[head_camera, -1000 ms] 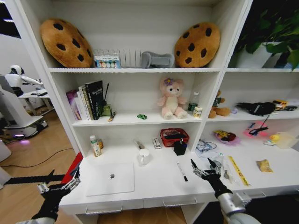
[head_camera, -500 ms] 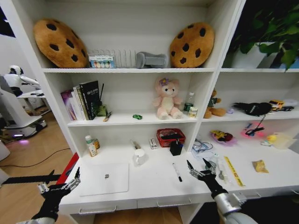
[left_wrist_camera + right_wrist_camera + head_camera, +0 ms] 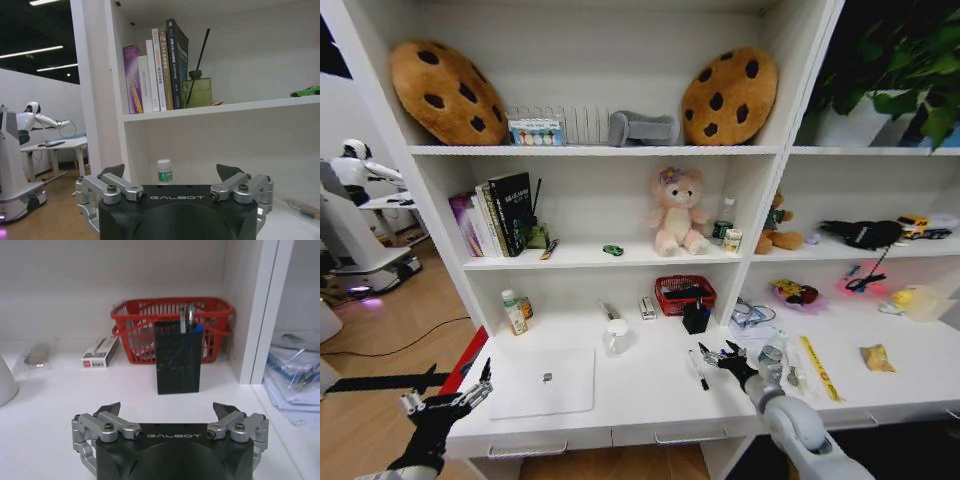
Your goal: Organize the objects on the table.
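Right hand: over the white surface, just beside a black pen; fingers spread apart.
Left hand: off the surface's left end, fingers apart, idle.
Pen: thin, long axis running front to back.
Laptop: flat, silver-white, closed, front left on the surface.
Right wrist view: black mesh pen holder, rectangular, upright before a red plastic basket.
Left wrist view: upright books on a shelf, green toy car further along.
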`<state>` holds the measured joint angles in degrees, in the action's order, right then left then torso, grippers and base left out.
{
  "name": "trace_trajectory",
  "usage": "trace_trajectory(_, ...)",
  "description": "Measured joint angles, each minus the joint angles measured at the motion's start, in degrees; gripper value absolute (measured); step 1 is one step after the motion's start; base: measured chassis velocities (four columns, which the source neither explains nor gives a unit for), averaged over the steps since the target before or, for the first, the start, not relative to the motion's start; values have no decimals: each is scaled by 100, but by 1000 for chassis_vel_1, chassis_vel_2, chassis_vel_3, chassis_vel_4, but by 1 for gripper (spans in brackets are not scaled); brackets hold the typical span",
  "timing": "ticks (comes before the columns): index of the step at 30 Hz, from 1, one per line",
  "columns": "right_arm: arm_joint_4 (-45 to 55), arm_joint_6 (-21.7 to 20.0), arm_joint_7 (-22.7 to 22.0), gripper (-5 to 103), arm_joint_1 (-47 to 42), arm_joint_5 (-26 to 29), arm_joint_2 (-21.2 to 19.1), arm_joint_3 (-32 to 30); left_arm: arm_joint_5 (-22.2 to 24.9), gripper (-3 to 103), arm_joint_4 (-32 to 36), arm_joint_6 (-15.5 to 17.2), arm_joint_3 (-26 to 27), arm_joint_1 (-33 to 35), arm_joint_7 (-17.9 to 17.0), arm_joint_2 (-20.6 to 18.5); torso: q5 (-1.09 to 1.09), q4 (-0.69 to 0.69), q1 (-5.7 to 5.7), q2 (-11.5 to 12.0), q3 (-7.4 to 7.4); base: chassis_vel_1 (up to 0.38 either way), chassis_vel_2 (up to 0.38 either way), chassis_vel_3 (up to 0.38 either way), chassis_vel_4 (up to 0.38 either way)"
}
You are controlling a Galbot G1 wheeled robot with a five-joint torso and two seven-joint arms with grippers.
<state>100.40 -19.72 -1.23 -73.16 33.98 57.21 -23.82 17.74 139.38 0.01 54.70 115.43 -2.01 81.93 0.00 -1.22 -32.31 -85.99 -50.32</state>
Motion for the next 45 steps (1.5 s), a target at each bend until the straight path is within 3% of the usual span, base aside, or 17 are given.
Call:
trace_trajectory(7, -423, 3, -119, 100, 379, -140, 304, 687, 0, 100, 0, 0, 0, 0, 0, 0, -1, 0, 1, 0, 0, 0, 0, 0, 0)
trace_trajectory(11, -521, 3, -173, 103, 472, -193, 456, 821, 0, 100, 0, 0, 0, 0, 0, 0, 0, 0, 0, 0, 0, 0, 0, 0, 0)
trace_trajectory(16, -635, 41, -248, 99, 514, -213, 632, 853, 0, 100, 0, 0, 0, 0, 0, 0, -2, 0, 1, -1, 2, 0, 0, 0, 0)
trace_trajectory(22, -583, 55, -295, 77, 374, -238, 610, 758, 0, 100, 0, 0, 0, 0, 0, 0, -2, 0, 2, -2, 2, 0, 0, 0, 0)
trace_trajectory(24, -557, 58, -295, 77, 334, -239, 593, 733, 0, 100, 0, 0, 0, 0, 0, 0, -2, 1, 1, -2, 2, 0, 0, 0, 0)
trace_trajectory(25, -524, 66, -295, 66, 282, -239, 568, 701, 0, 100, 0, 0, 0, 0, 0, 0, -1, 0, 1, -2, 2, 0, 0, 0, 0)
trace_trajectory(28, -496, 83, -296, 60, 228, -240, 540, 665, 0, 100, 0, 0, 0, 0, 0, 0, -1, 0, 2, -2, 2, 0, 0, 0, 0)
trace_trajectory(34, -438, 108, -269, 32, 191, -198, 468, 622, 0, 100, 0, 0, 0, 0, 0, 0, 1, -1, 1, -1, 0, 0, 0, 0, 0)
trace_trajectory(38, -429, 101, -264, 27, 213, -144, 443, 604, 0, 100, 0, 1, 0, 0, 0, 0, 2, 0, 1, 0, 0, 0, 0, 0, 0)
trace_trajectory(39, -422, 98, -271, 16, 217, -121, 439, 598, 0, 100, 0, 1, 0, 0, 0, 0, 3, 0, 1, 0, 0, 0, 0, 0, 0)
trace_trajectory(45, -387, 166, -326, 12, 238, -103, 411, 542, 0, 100, 0, 1, 0, 0, 0, 0, 1, 0, 1, 0, 0, 0, 0, 0, 0)
